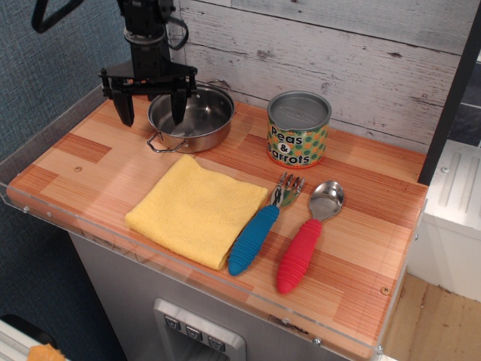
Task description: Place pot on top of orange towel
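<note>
- While the end effector (pixel 151 116) hangs with jaws spread wide and nothing held, one finger sits inside the pot (pixel 191 117) and the other outside its left rim.
- To grip well, lower until the fingers straddle that wall, then close firmly.
- The towel (pixel 197 209) lies on the surface (pixel 361 226), forward and slightly right of the end effector.

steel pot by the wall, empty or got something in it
Empty: the round shiny stainless-steel pot stands upright, and its bare metal floor shows with nothing inside.
</note>
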